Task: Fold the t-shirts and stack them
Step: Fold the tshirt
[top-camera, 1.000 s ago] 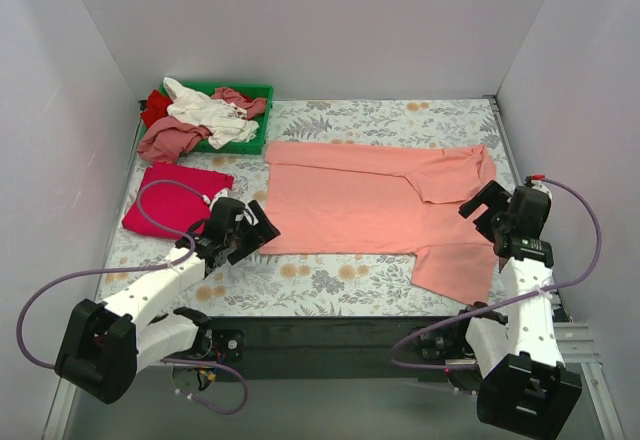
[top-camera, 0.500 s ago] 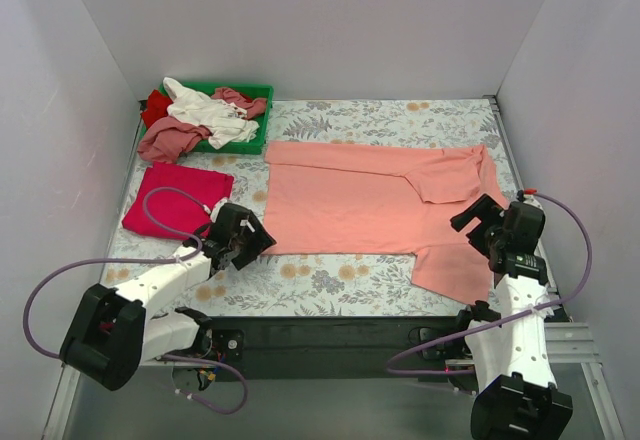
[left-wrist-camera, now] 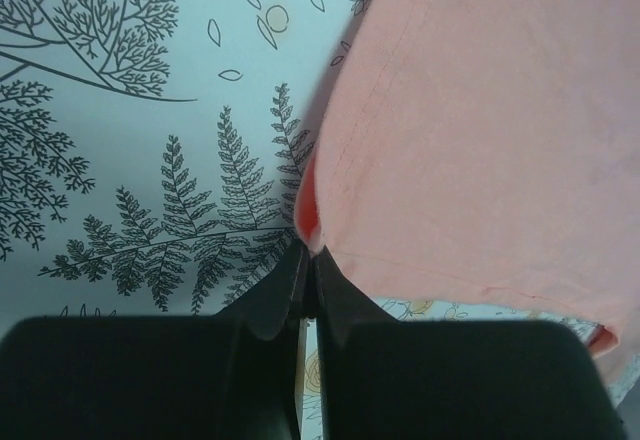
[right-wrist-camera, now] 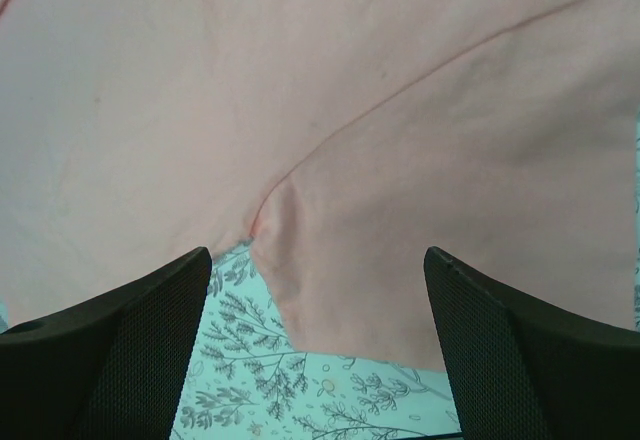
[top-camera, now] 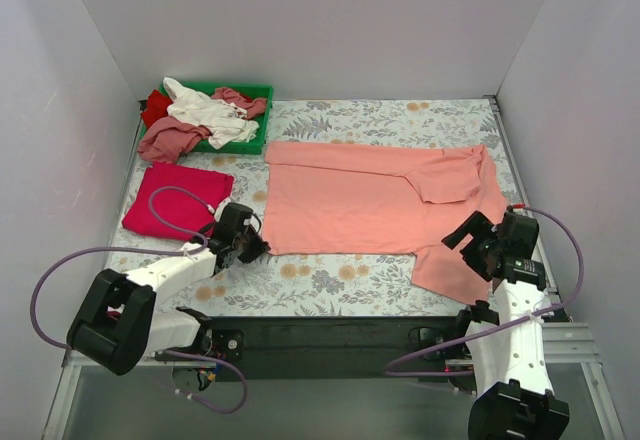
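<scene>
spread tee (top-camera: 360, 200) at table (top-camera: 330, 278) centre | folded tee (top-camera: 175, 198) left | tray (top-camera: 250, 87) behind it, holding heaped tees (top-camera: 205, 115)

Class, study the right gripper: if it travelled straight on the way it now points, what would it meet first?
The right gripper, jaws open, points down at the salmon-pink t-shirt. It would probably meet that cloth first, near the sleeve seam. How far off it is remains unclear.
</scene>
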### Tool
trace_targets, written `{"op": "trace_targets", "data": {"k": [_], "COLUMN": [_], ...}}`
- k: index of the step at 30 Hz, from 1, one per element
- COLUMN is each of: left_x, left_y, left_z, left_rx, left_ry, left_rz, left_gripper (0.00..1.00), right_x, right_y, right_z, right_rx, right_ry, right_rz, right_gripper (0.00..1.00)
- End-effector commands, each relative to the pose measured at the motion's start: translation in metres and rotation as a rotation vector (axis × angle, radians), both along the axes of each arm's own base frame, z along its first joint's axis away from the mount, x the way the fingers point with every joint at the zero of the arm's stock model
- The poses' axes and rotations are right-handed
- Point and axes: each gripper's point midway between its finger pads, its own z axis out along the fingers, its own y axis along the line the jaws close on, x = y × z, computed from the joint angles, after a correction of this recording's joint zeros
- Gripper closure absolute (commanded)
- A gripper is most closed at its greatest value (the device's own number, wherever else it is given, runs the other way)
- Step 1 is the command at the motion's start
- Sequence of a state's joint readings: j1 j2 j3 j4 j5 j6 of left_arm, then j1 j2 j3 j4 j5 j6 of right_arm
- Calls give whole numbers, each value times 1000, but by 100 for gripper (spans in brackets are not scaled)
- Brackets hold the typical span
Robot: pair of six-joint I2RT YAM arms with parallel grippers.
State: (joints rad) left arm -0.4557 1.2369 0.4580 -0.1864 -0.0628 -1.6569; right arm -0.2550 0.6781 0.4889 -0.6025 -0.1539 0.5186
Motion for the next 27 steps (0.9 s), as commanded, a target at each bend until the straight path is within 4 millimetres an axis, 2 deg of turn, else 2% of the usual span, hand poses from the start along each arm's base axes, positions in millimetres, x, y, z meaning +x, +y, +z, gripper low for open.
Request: {"op": "trace_targets", "data": {"k": [1, 3, 4, 6, 12, 15, 18, 22, 25, 27], "left_x": [3, 7, 9, 11, 15, 17, 21, 25, 26, 26], "left_y": [-1, -2, -2, -2, 4, 4, 5, 4, 5, 6], "left_z": [11, 16, 17, 21, 25, 26, 27, 29, 30, 30], "left_rx": [-12, -11, -6, -4, 16, 29, 48, 50, 53, 52], "left_ry": [-52, -67, -73, -85, -111, -116, -122, -126, -127, -131], "left_rz": [-7, -9, -11, -10, 13, 8, 5, 2, 8, 19], "left_gripper": [100, 100, 100, 100, 100, 100, 100, 100, 100, 100], "right_x": [-41, -53, -54, -55, -64, -65, -70, -71, -81, -82], "right_y": [26, 34, 39, 44, 38, 35, 24, 21, 14, 15], "right_z": [-28, -34, -33, -30, -41, -42, -42, -37, -45, -48], "right_rx": [121, 145, 167, 190, 160, 149, 95, 88, 46, 52], "right_ry": [150, 192, 200, 223, 389, 425, 487, 514, 569, 582], "right_rz": [37, 81, 98, 108, 117, 110, 91, 82, 75, 77], "right_gripper": [8, 8, 2, 2, 2, 5, 11, 21, 26, 26]}}
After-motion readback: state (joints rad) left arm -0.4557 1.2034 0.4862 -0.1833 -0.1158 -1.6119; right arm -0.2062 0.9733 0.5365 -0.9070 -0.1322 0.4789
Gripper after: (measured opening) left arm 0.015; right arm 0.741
